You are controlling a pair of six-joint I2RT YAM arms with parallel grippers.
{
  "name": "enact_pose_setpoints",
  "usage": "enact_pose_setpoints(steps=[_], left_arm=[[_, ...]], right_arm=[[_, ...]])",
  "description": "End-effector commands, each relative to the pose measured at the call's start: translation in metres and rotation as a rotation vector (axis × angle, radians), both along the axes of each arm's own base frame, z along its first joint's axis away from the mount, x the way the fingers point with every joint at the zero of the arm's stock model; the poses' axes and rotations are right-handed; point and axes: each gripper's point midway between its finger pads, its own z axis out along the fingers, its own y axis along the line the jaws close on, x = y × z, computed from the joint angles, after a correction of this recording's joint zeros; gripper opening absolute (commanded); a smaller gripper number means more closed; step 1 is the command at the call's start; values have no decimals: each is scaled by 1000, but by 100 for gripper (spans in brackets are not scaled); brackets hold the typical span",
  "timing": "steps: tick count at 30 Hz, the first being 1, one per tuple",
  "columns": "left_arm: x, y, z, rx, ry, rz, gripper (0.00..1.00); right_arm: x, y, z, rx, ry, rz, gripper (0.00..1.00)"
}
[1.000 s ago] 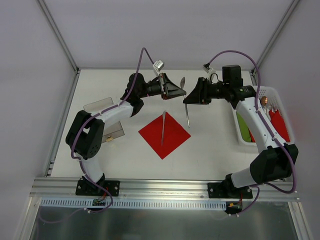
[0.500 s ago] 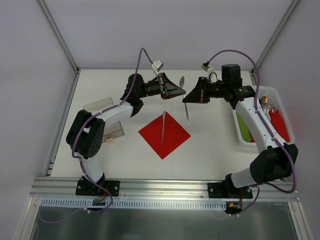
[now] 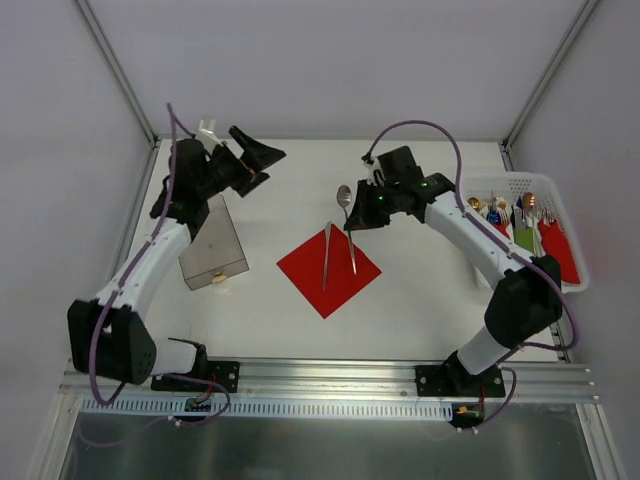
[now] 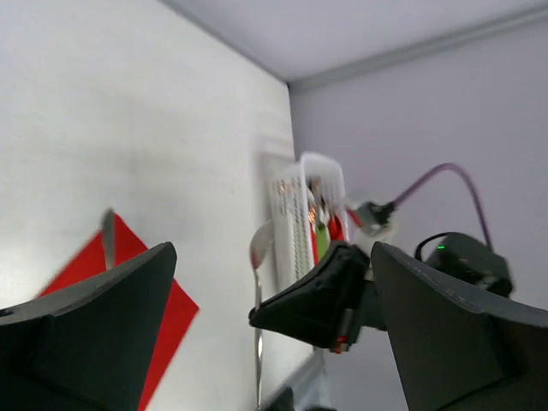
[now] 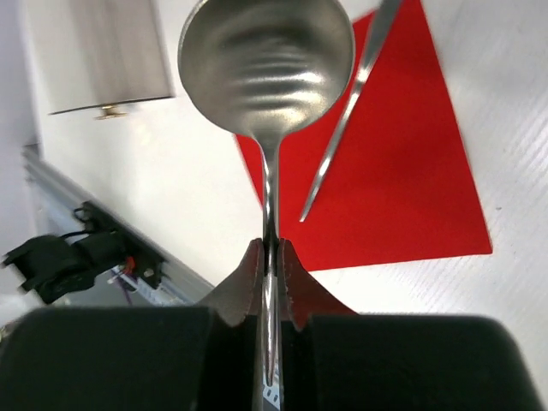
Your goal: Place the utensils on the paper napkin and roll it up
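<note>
Right hand clamps fully shut on the shiny silver metal spoon; a pivoting handle could land it off the red paper napkin.

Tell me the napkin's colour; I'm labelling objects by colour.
The napkin is plain red, clearest in the top external view.

In the right wrist view the handle of the spoon is visible between the pinched fingers of the right gripper, and the top edge cuts the napkin and metal box. The left wrist view is blurred; from above, cutlery in the basket is too small to sort.
</note>
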Motion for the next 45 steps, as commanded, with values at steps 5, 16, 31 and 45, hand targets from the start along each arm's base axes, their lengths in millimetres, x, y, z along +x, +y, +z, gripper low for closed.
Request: enact_pose_setpoints(steps=[5,16,31,45], left_arm=[[-50,82,-13,219,32,278,99],[-96,92,-47,233,104,297,99],[-94,94,-53,303,132,255,99],[-89,101,-59,317,169,239,99]], right_arm=[[14,8,-60,-194,130,-143,0],[28,32,-112,-257,200,-155,0],[36,44,-135,-293,222,-174,0],[39,42,-149,-317,242,-200,2]])
